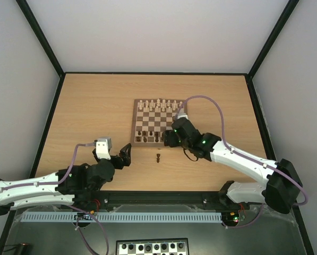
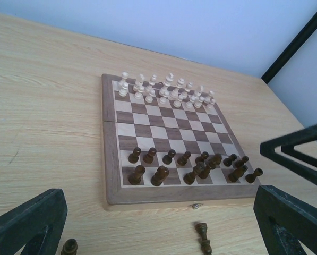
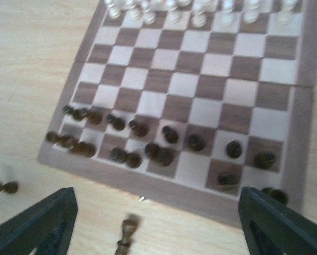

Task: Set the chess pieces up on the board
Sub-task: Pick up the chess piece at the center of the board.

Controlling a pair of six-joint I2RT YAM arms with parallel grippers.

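One chess piece (image 1: 157,158) between left claw (image 1: 125,155) and right claw (image 1: 169,139)

You have open room on the table (image 1: 94,111) left of the board (image 1: 159,121) and over its bare middle rows. The dark pieces (image 2: 200,170) crowd the near rows, the pale pieces (image 2: 163,90) the far rows. A loose piece (image 1: 157,158) lies just in front of the board.
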